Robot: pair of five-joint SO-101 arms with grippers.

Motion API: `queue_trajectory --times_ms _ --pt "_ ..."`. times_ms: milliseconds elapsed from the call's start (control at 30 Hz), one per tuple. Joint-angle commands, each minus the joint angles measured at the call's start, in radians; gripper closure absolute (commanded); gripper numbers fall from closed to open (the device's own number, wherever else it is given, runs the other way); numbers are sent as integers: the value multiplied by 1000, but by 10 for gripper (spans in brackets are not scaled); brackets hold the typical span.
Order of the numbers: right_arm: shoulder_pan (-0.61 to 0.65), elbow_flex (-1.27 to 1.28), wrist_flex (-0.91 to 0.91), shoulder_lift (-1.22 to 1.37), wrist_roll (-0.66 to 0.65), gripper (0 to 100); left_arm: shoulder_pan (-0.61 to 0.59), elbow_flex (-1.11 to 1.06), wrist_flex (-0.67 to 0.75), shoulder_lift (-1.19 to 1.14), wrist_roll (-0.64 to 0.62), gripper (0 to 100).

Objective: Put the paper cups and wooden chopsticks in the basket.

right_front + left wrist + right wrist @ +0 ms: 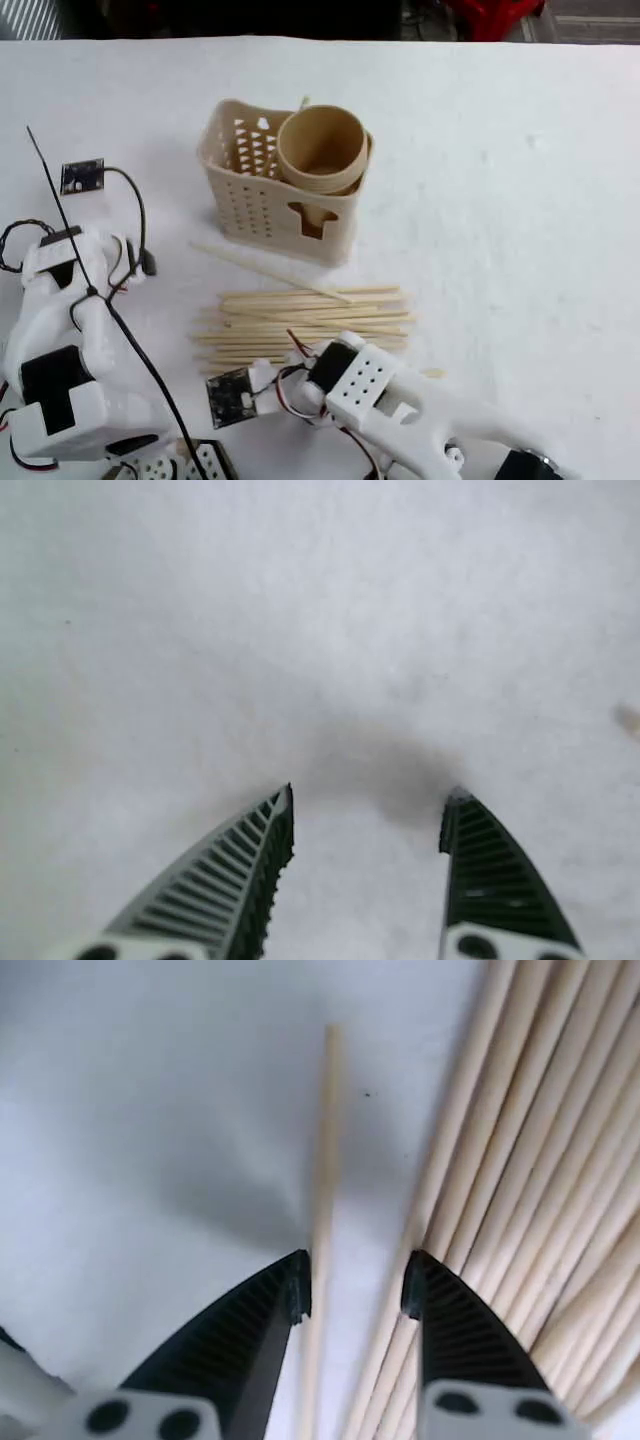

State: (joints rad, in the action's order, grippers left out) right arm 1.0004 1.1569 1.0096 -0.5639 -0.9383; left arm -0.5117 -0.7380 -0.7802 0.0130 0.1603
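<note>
The right claw (357,1286) hangs open low over the chopsticks (310,322) on the table (500,200) — one loose stick (326,1130) lies between its jaws, with the pile just beside. The left claw (368,802) gapes too, off to the side. The cups (322,148) (nested together) sit in the basket (248,195).

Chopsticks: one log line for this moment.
paper cups: in basket | chopsticks: piled on table | right gripper: open over pile's edge | left gripper: open over table

paper cups (322,150) in the basket (250,215), chopsticks (310,322) on the table (500,200) just before it
</note>
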Motion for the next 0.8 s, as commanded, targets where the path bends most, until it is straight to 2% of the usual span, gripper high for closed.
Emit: queue_trajectory --times_ms 0,67,200,433,533,667,767 --pt "8 3 -45 54 58 844 -10 34 14 -1 -3 759" --pt "7 3 -77 90 77 848 -10 34 14 -1 -3 759" --pt "-18 -29 -102 154 83 922 -10 32 14 -1 -3 759" --pt "-173 -124 -102 183 83 915 -10 28 14 -1 -3 759" --pt "-205 -138 -110 188 84 925 -10 28 14 -1 -3 759" --pt "-252 -169 -110 185 107 986 -10 28 14 -1 -3 759" --pt "-269 -192 -108 182 135 982 -10 28 14 -1 -3 759"
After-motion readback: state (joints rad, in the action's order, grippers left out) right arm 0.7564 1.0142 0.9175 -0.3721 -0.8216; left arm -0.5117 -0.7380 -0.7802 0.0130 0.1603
